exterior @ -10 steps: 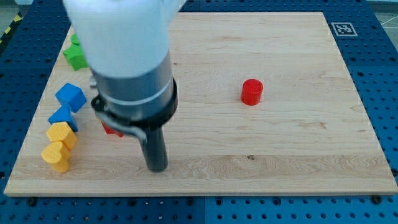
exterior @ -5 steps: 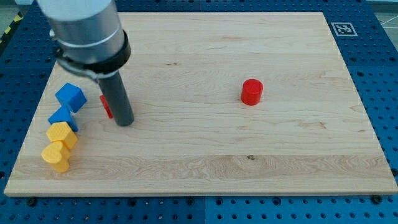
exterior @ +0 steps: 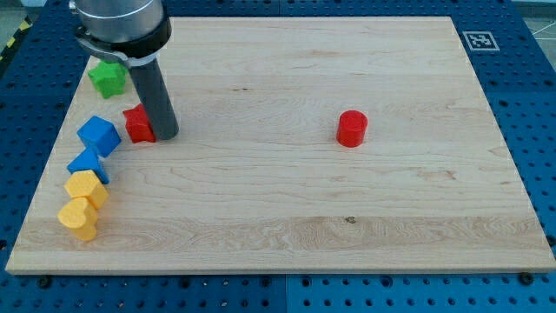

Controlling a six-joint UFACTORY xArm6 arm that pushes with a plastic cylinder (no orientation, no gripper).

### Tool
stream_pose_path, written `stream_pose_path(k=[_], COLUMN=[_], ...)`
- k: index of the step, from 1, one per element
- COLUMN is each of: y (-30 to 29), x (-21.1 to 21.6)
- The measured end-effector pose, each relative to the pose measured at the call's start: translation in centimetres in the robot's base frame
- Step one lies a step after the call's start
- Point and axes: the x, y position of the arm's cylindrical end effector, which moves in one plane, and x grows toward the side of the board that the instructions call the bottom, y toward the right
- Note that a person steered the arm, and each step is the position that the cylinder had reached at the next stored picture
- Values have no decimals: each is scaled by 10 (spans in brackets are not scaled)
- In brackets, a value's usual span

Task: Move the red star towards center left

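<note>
The red star [exterior: 138, 123] sits on the counter [exterior: 304, 200] at the view's left, a little above mid-height. The rod hides its right edge, so neither its points nor any long axis can be made out; it reads as a squat, matte chunk. The tip [exterior: 166, 136] stands just beside the star on its right, apparently touching it. The rod is dark, smooth and round, hanging from a grey cylinder with a black ring at the view's top left. The arm carries no jaws, so there is no open or closed state to tell.

A green block [exterior: 108, 78], star-shaped, lies above the star, partly behind the rod's mount. To the star's left, close by, is a blue cube [exterior: 98, 135], with a second blue block [exterior: 88, 163] below it. Below those lie a yellow block [exterior: 87, 187] and a yellow heart [exterior: 78, 217], the four forming a line down the left edge. A red cylinder [exterior: 352, 128] stands well apart, right of centre.

The counter is pale wood with fine horizontal grain. A black-and-white square marker [exterior: 477, 40] sits at its top right corner; no writing can be read. Around the counter is a blue perforated base [exterior: 539, 104].
</note>
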Motion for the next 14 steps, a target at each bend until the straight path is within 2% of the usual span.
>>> stream_pose_path(k=[4,6,12,14], y=[-32,-37,-62,60], x=[-13,-33,-34,-17])
